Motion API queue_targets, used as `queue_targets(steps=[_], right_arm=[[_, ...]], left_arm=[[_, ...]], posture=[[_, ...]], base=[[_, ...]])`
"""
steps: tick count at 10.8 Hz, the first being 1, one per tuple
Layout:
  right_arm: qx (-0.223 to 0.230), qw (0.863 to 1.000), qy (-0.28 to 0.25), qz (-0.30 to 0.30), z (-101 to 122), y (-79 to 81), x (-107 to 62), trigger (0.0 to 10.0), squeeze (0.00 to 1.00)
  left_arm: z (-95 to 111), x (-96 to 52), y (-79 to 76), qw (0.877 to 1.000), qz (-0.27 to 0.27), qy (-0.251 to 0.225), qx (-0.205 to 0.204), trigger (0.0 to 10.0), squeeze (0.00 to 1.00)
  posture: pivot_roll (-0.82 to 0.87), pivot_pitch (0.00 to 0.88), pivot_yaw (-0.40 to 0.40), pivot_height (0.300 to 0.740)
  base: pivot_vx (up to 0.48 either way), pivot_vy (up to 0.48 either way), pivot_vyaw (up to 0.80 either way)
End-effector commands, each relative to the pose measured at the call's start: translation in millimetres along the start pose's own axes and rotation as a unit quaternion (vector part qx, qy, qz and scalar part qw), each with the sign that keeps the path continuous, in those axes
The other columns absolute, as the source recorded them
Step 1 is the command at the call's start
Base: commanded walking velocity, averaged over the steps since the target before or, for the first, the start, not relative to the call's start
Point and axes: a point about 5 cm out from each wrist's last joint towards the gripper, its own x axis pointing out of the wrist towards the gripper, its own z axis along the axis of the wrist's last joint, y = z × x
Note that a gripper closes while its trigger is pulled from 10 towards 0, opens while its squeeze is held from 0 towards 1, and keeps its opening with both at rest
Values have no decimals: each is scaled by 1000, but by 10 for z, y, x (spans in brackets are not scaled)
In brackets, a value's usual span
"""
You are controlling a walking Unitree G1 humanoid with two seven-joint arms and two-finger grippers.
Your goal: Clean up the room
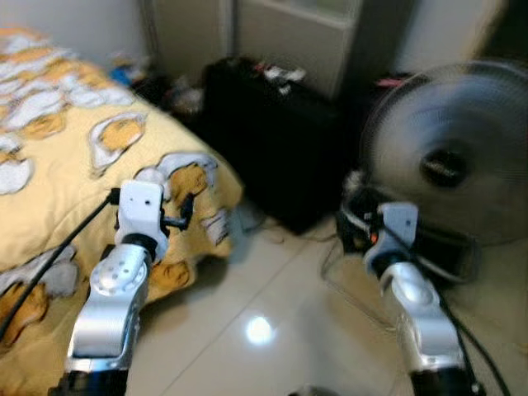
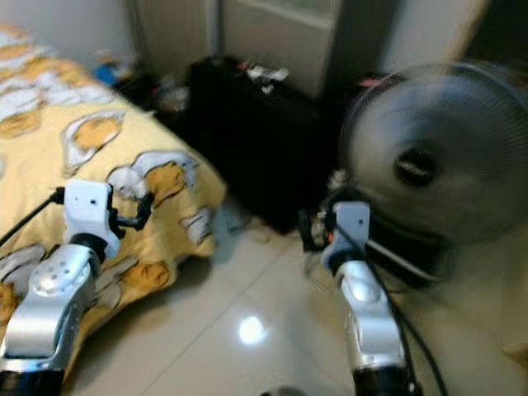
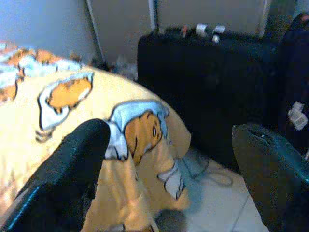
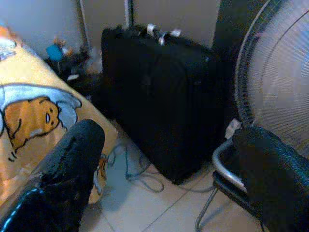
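Head views: blurred, so the robot is probably moving. The left gripper (image 1: 183, 208) hangs over the corner of the yellow bedspread (image 1: 74, 148); the right gripper (image 2: 318, 224) sits close to the standing fan (image 1: 450, 157).

Left wrist view: fingers (image 3: 77, 159) spread wide, empty, over the bedspread's edge.

Right wrist view: fingers (image 4: 72, 150) wide, empty, facing the black suitcase (image 4: 159, 92). A loose cable (image 4: 137, 176) curls on the floor; walking on could snag it. Clutter (image 4: 65, 55) lies in the corner beyond the bed.
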Motion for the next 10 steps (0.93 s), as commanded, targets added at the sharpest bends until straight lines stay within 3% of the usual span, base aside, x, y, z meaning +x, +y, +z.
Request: queue_targets(steps=[1,5,10], right_arm=[[-2,1000,-9,5,48,40,37,10000,0],[-2,1000,-7,3,46,30,50,10000,0],[10,1000,-8,-5,28,40,42,10000,0]], left_arm=[[9,-3,53,1000,6,0,5,10000,1000],[11,9,52,1000,8,-1,6,10000,1000],[5,6,66,1000,8,0,6,10000,1000]], posture=[[-30,0,-34,740],[-31,0,-33,740],[-28,0,-33,740]], base=[[315,0,0],[310,0,0],[314,0,-761]])
